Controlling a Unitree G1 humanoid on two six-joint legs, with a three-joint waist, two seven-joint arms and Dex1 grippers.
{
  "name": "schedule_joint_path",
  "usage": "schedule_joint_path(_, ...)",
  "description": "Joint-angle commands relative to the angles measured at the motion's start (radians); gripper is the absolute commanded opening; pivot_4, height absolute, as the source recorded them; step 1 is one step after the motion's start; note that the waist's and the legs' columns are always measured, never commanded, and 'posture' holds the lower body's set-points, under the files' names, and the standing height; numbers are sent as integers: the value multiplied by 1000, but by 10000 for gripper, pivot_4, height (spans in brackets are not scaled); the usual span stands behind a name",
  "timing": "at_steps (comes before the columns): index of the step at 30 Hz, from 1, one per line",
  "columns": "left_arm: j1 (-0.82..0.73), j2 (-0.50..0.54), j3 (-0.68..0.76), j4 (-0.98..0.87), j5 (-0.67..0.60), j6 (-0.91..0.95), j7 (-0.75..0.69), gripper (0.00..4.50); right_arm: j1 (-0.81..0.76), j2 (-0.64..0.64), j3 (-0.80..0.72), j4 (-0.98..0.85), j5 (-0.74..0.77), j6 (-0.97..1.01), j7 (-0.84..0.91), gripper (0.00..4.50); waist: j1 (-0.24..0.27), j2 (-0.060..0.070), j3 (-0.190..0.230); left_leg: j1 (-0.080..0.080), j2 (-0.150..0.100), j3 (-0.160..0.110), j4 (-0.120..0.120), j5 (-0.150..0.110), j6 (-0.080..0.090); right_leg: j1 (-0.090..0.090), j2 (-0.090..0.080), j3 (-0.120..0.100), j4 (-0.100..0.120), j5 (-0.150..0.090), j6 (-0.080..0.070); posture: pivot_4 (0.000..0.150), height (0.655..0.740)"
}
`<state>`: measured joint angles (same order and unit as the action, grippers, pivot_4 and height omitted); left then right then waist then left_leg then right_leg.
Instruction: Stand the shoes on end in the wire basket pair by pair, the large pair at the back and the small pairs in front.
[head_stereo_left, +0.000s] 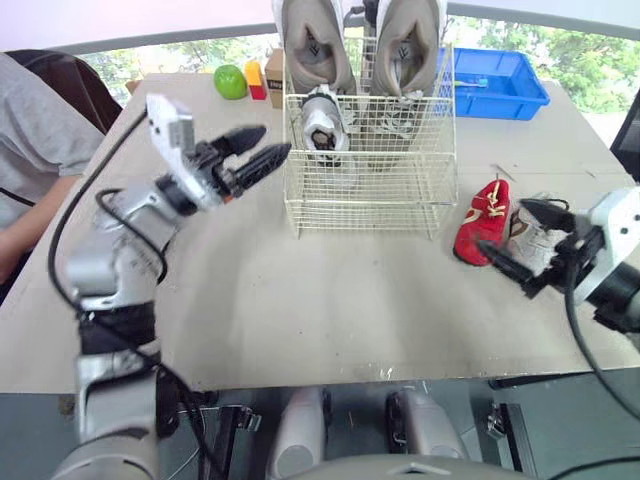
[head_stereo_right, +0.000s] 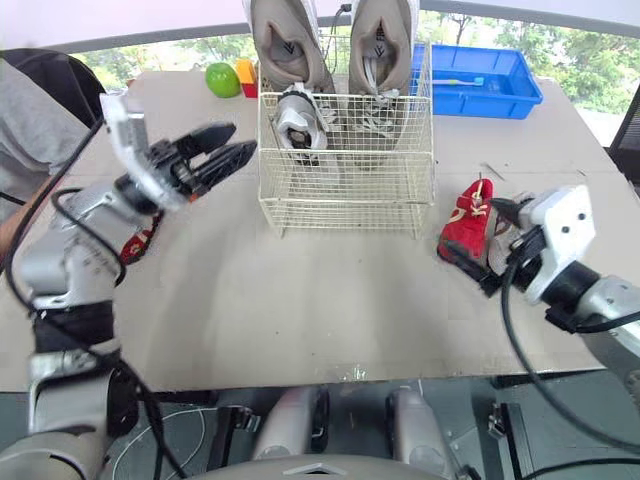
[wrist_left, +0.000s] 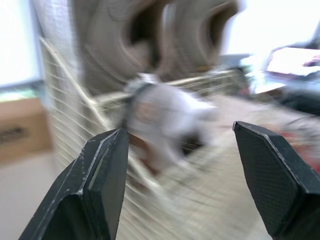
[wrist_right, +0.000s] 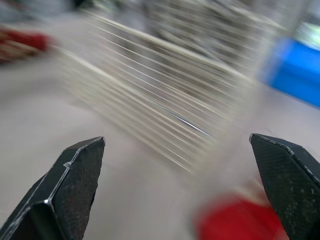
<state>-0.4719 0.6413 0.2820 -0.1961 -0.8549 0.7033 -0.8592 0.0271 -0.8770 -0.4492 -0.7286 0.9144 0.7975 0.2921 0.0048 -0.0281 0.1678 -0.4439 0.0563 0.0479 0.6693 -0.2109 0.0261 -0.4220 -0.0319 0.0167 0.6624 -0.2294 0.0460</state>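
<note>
Red shoe (head_stereo_left: 485, 215) lies lengthwise beside the wire basket (head_stereo_left: 368, 190), near end at the released right tool (head_stereo_left: 501, 226); released left tool (head_stereo_left: 275, 140) well apart.

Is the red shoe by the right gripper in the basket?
No, the red shoe lies on the table, outside the wire basket.

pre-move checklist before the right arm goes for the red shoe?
1. Right pincer open and empty: ok.
2. Left pincer open, empty, beside the wire basket: ok.
3. Large pair on end at the basket's back: ok.
4. Grey small shoe in front of them; its mate in the basket: cannot tell.
5. Red shoe lying on the table at the right pincer, clear of the white shoe: cannot tell.
6. Person's arm close to the left arm: not ok.
</note>
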Motion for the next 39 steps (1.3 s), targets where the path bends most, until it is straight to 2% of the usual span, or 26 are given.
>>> schedule_joint_path(1, 66, -10, -37, -236, -238, 149, 13, 36124, -79, -90, -44, 163, -7, 136, -36, 45000, 8, 0, 0, 0, 0, 0, 1, 0, 0, 0, 0, 0, 0, -1, -3, 1500, 7400)
schedule_joint_path(4, 73, -45, -75, -295, -290, 183, 97, 36124, -127, -147, -24, 264, -56, 181, -21, 45000, 10, 0, 0, 0, -2, 1, 1, 0, 0, 1, -1, 0, 0, -2, -4, 1500, 7400)
schedule_joint_path(6, 118, -84, -152, -378, -269, 170, 119, 36124, -280, -224, 90, 468, -91, 292, 18, 45000, 6, 1, 0, 2, -4, 1, 1, 0, 1, 2, 1, 2, 0, -2, -4, 1500, 7400)
schedule_joint_path(8, 145, -116, -183, -417, -293, 171, 148, 36124, -424, -246, 221, 643, -150, 346, 62, 45000, -3, 2, 0, 8, -4, 3, 0, -1, 3, 4, 1, 9, -1, -2, -4, 1500, 7400)
schedule_joint_path(12, 142, -131, -220, -442, -293, 164, 175, 36124, -613, -220, 382, 914, -268, 316, 194, 45000, -15, 0, 1, 11, -4, 4, -2, -2, 4, 8, 3, 9, -2, -3, -4, 1500, 7400)
schedule_joint_path(15, 160, -90, -231, -465, -230, 148, 172, 36124, -723, -166, 517, 1116, -373, 264, 319, 45000, -21, 1, 1, 12, -4, 4, -2, -2, 4, 8, 4, 9, -1, -3, -4, 1500, 7400)
schedule_joint_path(18, 200, -32, -232, -499, -174, 116, 146, 36473, -791, -116, 583, 1272, -462, 199, 406, 31952, -21, 1, 1, 12, -4, 4, -3, -2, 4, 8, 4, 9, -2, -3, -4, 1500, 7400)
schedule_joint_path(21, 223, -29, -223, -508, -171, 95, 163, 36473, -832, -95, 584, 1359, -512, 149, 450, 18892, -16, 2, 1, 12, -4, 4, -3, -2, 4, 8, 4, 10, -2, -3, -3, 1500, 7400)
schedule_joint_path(23, 232, -35, -225, -507, -161, 81, 178, 36473, -836, -90, 585, 1378, -544, 108, 482, 9049, -11, 2, 2, 11, -4, 6, -2, -2, 4, 8, 3, 9, -3, -3, -4, 1500, 7400)
schedule_joint_path(25, 245, -46, -236, -504, -149, 68, 189, 36473, -815, -94, 584, 1356, -566, 87, 510, 1183, -11, 2, 2, 11, -4, 7, -1, -2, 4, 9, 2, 9, -3, -3, -4, 1500, 7400)
schedule_joint_path(29, 223, -56, -266, -488, -131, 61, 191, 36473, -701, -115, 463, 1238, -532, 72, 510, 476, -7, 2, 1, 11, -5, 9, -1, -3, 5, 9, 2, 10, -3, -3, -3, 1500, 7400)
schedule_joint_path(32, 195, -59, -276, -458, -125, 62, 174, 36473, -582, -100, 270, 1101, -458, 125, 455, 476, 1, 2, 1, 11, -5, 8, -2, -3, 5, 9, 2, 9, -3, -3, -2, 1500, 7400)
schedule_joint_path(39, 174, -61, -309, -384, -80, 35, 97, 36473, -363, -38, -35, 738, -325, 212, 381, 476, 1, 4, 2, 12, -4, 10, -2, -3, 5, 8, 2, 11, -2, -3, -2, 1500, 7400)
